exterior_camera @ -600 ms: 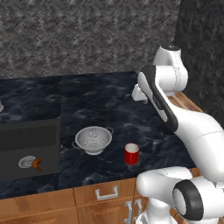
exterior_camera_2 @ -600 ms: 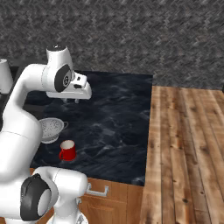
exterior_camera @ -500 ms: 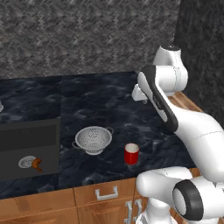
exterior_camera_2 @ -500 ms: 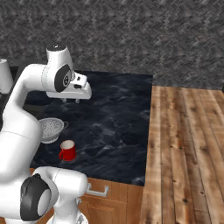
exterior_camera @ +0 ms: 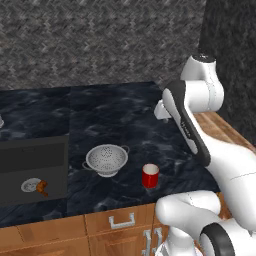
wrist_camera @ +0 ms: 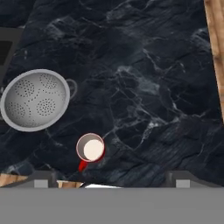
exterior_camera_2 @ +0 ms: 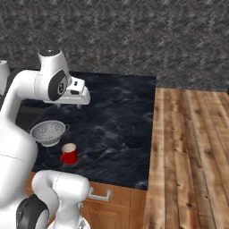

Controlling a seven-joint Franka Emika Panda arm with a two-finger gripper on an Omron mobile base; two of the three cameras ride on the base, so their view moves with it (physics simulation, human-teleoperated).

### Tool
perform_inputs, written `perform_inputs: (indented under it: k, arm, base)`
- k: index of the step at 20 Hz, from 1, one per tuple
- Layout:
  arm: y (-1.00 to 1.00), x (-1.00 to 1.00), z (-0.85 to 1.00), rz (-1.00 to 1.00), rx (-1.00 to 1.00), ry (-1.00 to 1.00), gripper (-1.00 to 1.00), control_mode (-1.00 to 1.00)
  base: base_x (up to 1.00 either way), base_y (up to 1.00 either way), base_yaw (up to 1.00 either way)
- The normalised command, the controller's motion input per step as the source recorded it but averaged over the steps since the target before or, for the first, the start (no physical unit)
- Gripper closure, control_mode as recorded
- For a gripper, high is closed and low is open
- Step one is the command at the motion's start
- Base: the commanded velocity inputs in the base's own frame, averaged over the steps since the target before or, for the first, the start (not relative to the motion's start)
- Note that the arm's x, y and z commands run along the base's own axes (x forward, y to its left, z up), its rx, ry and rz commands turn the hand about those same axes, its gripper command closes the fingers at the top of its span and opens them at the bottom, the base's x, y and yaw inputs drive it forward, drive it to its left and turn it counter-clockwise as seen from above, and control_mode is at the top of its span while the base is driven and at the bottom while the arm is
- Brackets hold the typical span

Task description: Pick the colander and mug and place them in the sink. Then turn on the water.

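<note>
The silver colander point(exterior_camera: 106, 160) stands upright on the black marble counter, just right of the sink point(exterior_camera: 35, 152). The red mug point(exterior_camera: 150, 175) is upright to its right, nearer the front edge and apart from it. My gripper point(exterior_camera: 159, 113) hangs high over the counter, behind and to the right of both, touching nothing. From the hand view I look down on the colander point(wrist_camera: 35, 99) and the mug point(wrist_camera: 90, 148), and the gripper point(wrist_camera: 112, 178) is open with nothing between its fingers. The other side shows the gripper point(exterior_camera_2: 74, 102) above the colander point(exterior_camera_2: 48, 132) and mug point(exterior_camera_2: 69, 154). The water is out of view.
A small round drain strainer point(exterior_camera: 31, 185) and a brown object point(exterior_camera: 43, 188) lie in the sink basin. A wooden counter point(exterior_camera_2: 192, 147) adjoins the marble on the right. A white roll point(exterior_camera_2: 2, 74) stands at the far left. The stone wall point(exterior_camera: 100, 40) runs behind.
</note>
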Motion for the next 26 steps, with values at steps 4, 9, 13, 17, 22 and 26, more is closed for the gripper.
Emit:
perform_inputs:
  k: [4, 9, 13, 17, 22, 26]
  arm:
    - [0.0, -0.41, -0.03, 0.0, 0.0, -0.02, -1.0, -1.0]
    - [0.03, -0.37, -0.04, 0.0, -0.01, 0.0, -1.0, -1.0]
    - [0.09, -0.3, -0.01, -0.04, -0.04, 0.06, -1.0, -1.0]
    - [0.14, -0.31, 0.0, -0.06, -0.04, 0.12, -1.0, -1.0]
    - [0.06, -0.37, -0.08, -0.04, -0.01, 0.07, -1.0, -1.0]
    - [0.18, -0.39, -0.16, -0.02, -0.04, 0.03, -1.0, -1.0]
  base:
    - [0.0, 0.0, 0.0]
    - [0.0, 0.0, 0.0]
    - [0.0, 0.0, 0.0]
    - [0.0, 0.0, 0.0]
    - [0.0, 0.0, 0.0]
    - [0.0, 0.0, 0.0]
